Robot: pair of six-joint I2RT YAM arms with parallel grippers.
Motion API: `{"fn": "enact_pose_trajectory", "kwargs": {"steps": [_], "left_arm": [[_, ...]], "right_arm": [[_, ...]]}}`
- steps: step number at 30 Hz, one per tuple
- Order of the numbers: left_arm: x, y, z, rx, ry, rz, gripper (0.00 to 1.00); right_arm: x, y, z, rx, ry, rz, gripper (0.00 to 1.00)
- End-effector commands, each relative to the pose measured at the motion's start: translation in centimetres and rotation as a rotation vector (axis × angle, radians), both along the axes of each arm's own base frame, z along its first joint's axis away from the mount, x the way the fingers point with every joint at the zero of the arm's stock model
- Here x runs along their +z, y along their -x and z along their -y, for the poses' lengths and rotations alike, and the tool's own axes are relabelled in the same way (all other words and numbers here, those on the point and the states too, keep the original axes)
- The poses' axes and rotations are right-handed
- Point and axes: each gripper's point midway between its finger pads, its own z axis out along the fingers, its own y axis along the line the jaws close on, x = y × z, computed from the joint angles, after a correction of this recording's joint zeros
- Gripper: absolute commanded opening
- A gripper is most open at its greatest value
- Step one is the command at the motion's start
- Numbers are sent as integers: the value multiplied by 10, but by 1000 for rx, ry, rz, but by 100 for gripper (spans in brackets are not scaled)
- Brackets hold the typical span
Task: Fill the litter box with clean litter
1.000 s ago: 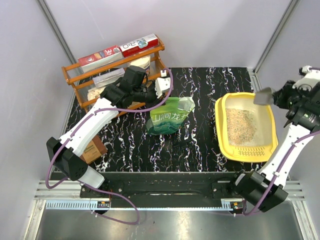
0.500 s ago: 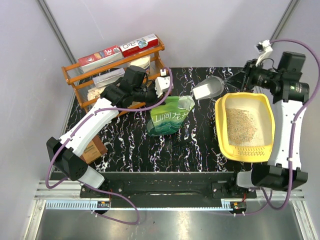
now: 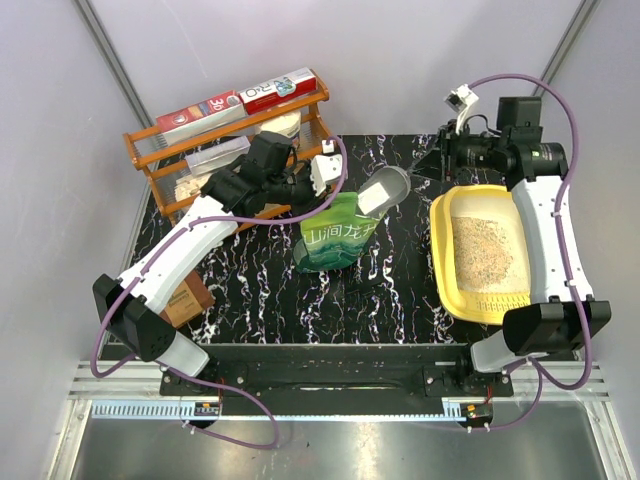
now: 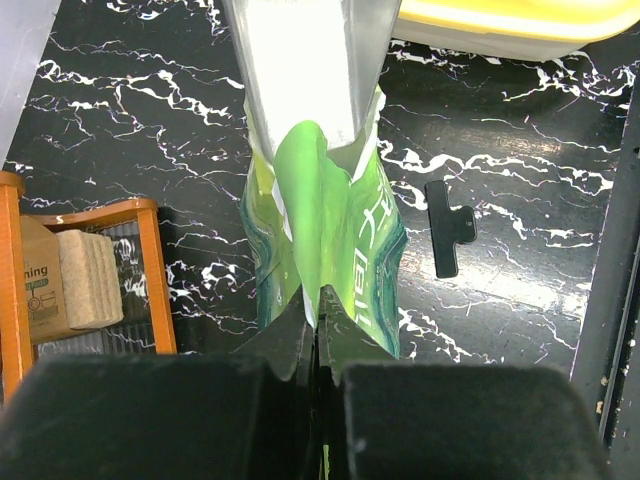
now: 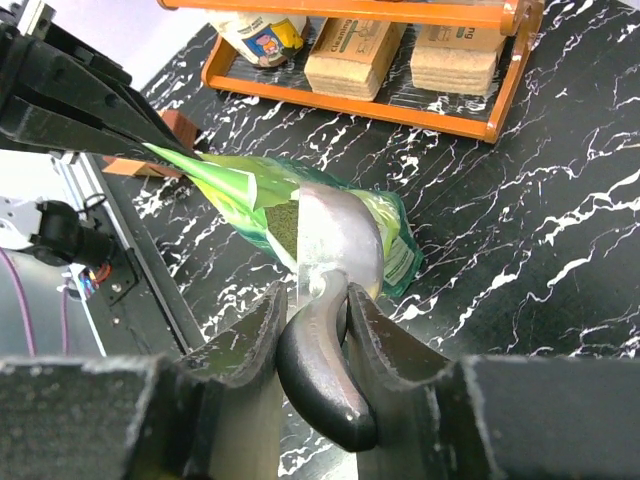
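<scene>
My left gripper (image 4: pixel 317 298) pinches the green pouch (image 4: pixel 330 215) by its lip, my right gripper (image 5: pixel 315 297) clamps the scoop (image 5: pixel 335 238) by its handle.

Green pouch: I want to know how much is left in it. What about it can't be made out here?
- Fill level inside the green pouch: top external, the scoop covers the mouth.
- Left wrist: the scoop's bowl fills the opening.
- Right wrist: the scoop's back blocks the inside.
</scene>
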Motion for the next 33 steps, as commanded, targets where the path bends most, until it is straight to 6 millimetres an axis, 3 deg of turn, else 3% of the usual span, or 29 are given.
{"fn": "enact_pose_trajectory", "kwargs": {"steps": [1,7,13,16,20,25,33], "left_arm": [[61,-4,10,-23,117,162,0],[69,-8,10,-2,129,180,0],[76,-9,12,0,149,182,0],[83,-8,12,-4,158,195,0],[83,-4,8,1,157,200,0],[84,5,5,-5,170,181,0],[90,11,9,-11,206,160,0]], "right_arm": [[6,-18,-9,25,58,126,0],[-32,-10,-18,184,249,211,0],[-70,18,-34,329,328,187,0],[-80,9,-48,269,303,98,0],[-91,-25,-59,16,226,-125,0],[-100,-59,-48,-282,296,-219,0],[-126,-51,-57,-416,377,-238,0]]}}
